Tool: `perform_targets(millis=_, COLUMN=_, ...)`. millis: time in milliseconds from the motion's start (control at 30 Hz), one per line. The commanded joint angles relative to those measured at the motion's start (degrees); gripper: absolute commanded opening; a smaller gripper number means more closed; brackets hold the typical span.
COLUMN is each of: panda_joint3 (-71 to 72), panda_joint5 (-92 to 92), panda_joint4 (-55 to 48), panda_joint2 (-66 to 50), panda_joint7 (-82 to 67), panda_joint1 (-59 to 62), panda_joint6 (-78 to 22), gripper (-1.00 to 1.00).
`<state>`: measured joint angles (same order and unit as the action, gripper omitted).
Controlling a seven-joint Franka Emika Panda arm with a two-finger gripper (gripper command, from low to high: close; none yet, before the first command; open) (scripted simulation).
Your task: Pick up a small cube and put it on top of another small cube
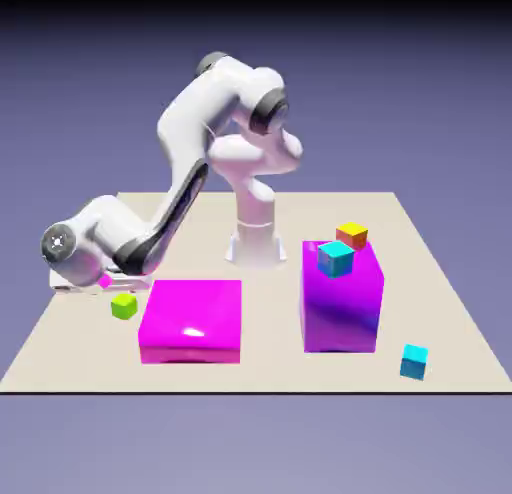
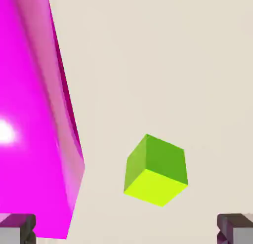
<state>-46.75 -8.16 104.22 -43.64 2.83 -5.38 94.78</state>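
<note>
Table [image 1: 440,282]: two magenta blocks [image 1: 190,320], two cyan cubes [image 1: 414,361].

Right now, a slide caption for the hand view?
Open gripper above the green cube on the table, beside a magenta block.

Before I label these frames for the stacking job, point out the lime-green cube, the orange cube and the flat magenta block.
lime-green cube [image 2: 155,170]: hand view, near the edge between its dark and bright faces.
orange cube [image 1: 352,234]: exterior view, its front face.
flat magenta block [image 1: 192,312]: exterior view, its top face.
</note>
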Motion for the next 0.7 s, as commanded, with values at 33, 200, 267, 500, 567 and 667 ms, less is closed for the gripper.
perform_targets(millis=33, panda_joint3=-1.42, panda_joint5=-2.05, panda_joint4=-2.49, panda_joint2=-4.16, panda_joint7=0.13, panda_joint1=0.56, panda_joint6=-3.57, gripper=0.00)
perform_targets(millis=200, panda_joint3=-4.88, panda_joint5=-7.27, panda_joint4=-8.65, panda_joint2=-14.51, panda_joint7=0.66, panda_joint1=2.03, panda_joint6=-12.40, gripper=0.00)
perform_targets(millis=267, panda_joint3=-3.25, panda_joint5=-11.68, panda_joint4=-8.67, panda_joint2=-16.64, panda_joint7=5.53, panda_joint1=4.03, panda_joint6=-12.67, gripper=0.00)
perform_targets(millis=500, panda_joint3=-2.62, panda_joint5=-14.86, panda_joint4=-0.19, panda_joint2=-19.49, panda_joint7=4.70, panda_joint1=4.47, panda_joint6=-3.53, gripper=0.00)
perform_targets(millis=567, panda_joint3=-2.62, panda_joint5=-14.86, panda_joint4=-0.18, panda_joint2=-19.49, panda_joint7=4.70, panda_joint1=4.47, panda_joint6=-3.53, gripper=-1.00)
perform_targets(millis=667, panda_joint3=-4.03, panda_joint5=-13.00, panda_joint4=-6.41, panda_joint2=-18.38, panda_joint7=5.38, panda_joint1=5.73, panda_joint6=-9.79, gripper=-1.00)
